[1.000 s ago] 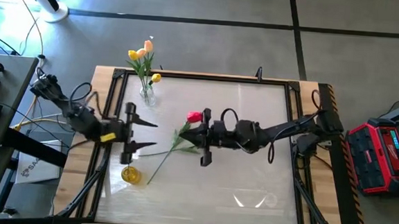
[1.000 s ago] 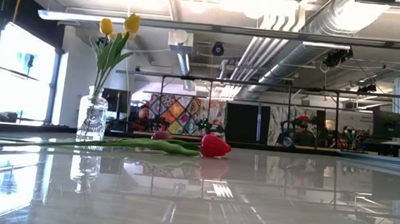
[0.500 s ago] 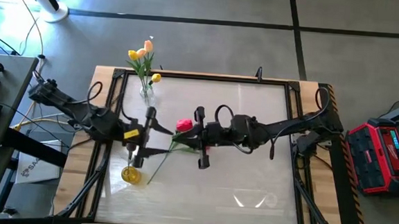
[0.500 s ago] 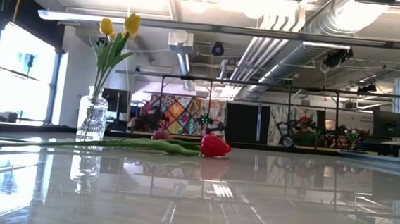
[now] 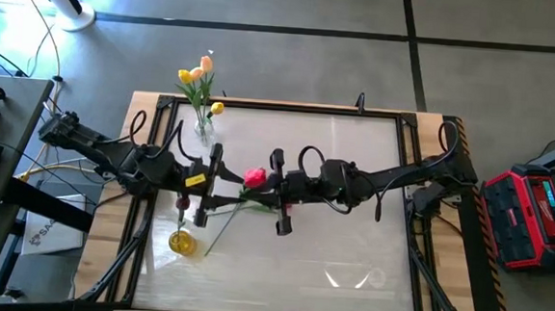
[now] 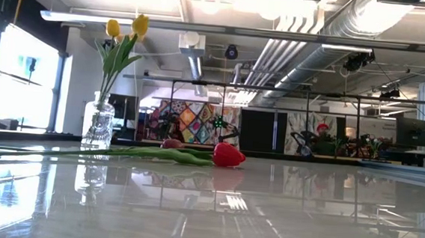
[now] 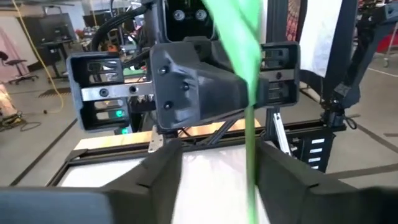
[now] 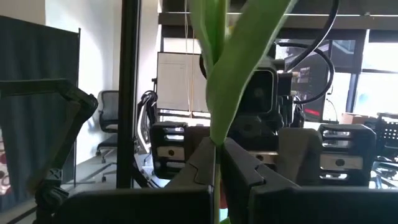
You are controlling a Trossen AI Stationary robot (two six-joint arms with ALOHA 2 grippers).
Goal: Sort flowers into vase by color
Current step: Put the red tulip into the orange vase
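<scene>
Red tulip (image 5: 255, 176) is held in the air above mid-surface, slightly toward 9 o'clock from centre, head up between the two arms, another flower's long green stem (image 5: 217, 226) trailing toward 7 o'clock on the surface. Right gripper (image 5: 277, 190) comes in from 3 o'clock, fingers clamped together on the held tulip's stem just past the head; right wrist view shows stem and leaf (image 8: 233, 68) pinched between the dark fingers (image 8: 249, 171). Left gripper (image 5: 212, 179) reaches in from 9 o'clock, fingers (image 7: 283, 165) apart on either side of the same stem (image 7: 249, 124), not closed on it. The two grippers face each other, near, with the tulip head between. Clear glass vase (image 5: 205, 130) stands at 11 o'clock on the surface (image 5: 349, 247), holding yellow and peach tulips (image 5: 195, 74). A small yellow glass vase holding a dark red tulip stands at 8 o'clock near the surface edge. Low view shows a red tulip head (image 6: 228, 154) lying on the surface, vase (image 6: 98, 124) to the left of it.
</scene>
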